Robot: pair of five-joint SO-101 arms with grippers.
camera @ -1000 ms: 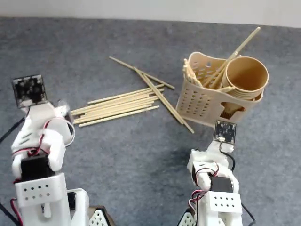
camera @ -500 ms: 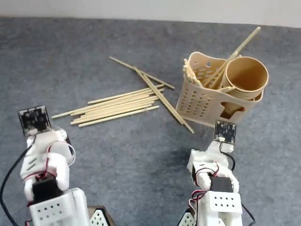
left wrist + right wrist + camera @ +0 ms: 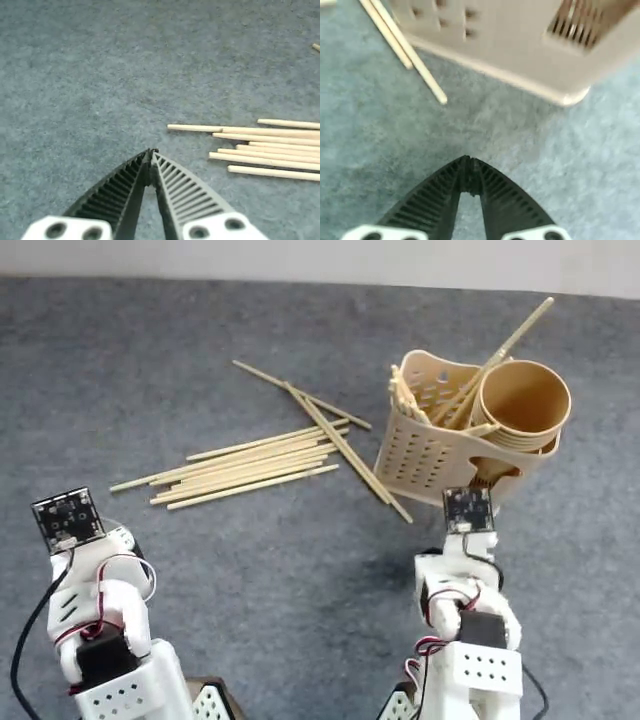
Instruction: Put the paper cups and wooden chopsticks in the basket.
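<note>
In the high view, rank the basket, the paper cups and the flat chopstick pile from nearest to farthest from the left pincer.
From the left pincer:
1. Chopstick pile, mid-table, its near ends toward that arm.
2. Basket, on the right.
3. Paper cups, in the basket's far right side.

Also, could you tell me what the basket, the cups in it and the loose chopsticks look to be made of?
Basket: likely moulded plastic, beige, matte, with regular hole rows. Paper cups: tan, thin rolled rims, nested, probably paper. Chopsticks: pale bare wood, apparently unfinished.
</note>
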